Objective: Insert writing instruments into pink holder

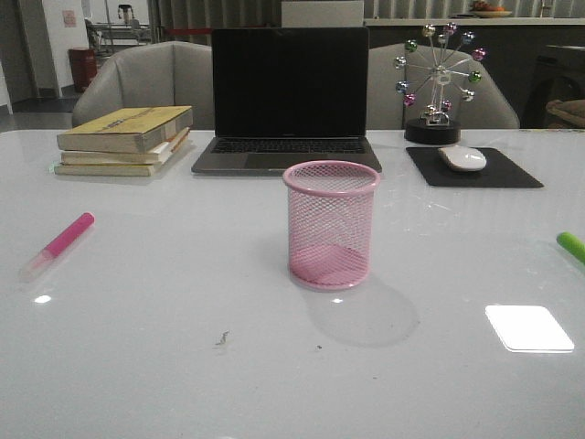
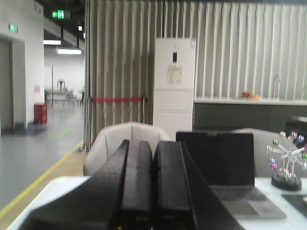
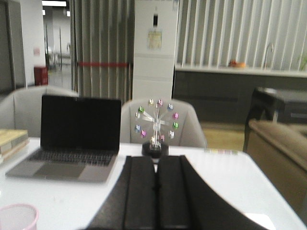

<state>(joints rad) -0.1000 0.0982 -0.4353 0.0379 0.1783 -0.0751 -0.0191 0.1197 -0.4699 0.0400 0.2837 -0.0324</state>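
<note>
The pink wire-mesh holder point(image 1: 331, 224) stands upright and empty at the table's middle; its rim point(image 3: 17, 214) also shows in the right wrist view. A bright pink marker with a clear cap point(image 1: 58, 245) lies flat at the left. The lime green marker point(image 1: 571, 246) lies at the right edge, mostly cut off. Neither gripper appears in the front view. My left gripper point(image 2: 153, 146) is shut with nothing between its fingers, pointing level toward the laptop and chairs. My right gripper point(image 3: 155, 160) is likewise shut and empty, held above the table.
A laptop point(image 1: 289, 101) stands open behind the holder. A stack of books point(image 1: 125, 139) lies at the back left. A mouse point(image 1: 462, 157) on a black pad point(image 1: 510, 171) and a ferris-wheel ornament point(image 1: 437, 80) are at the back right.
</note>
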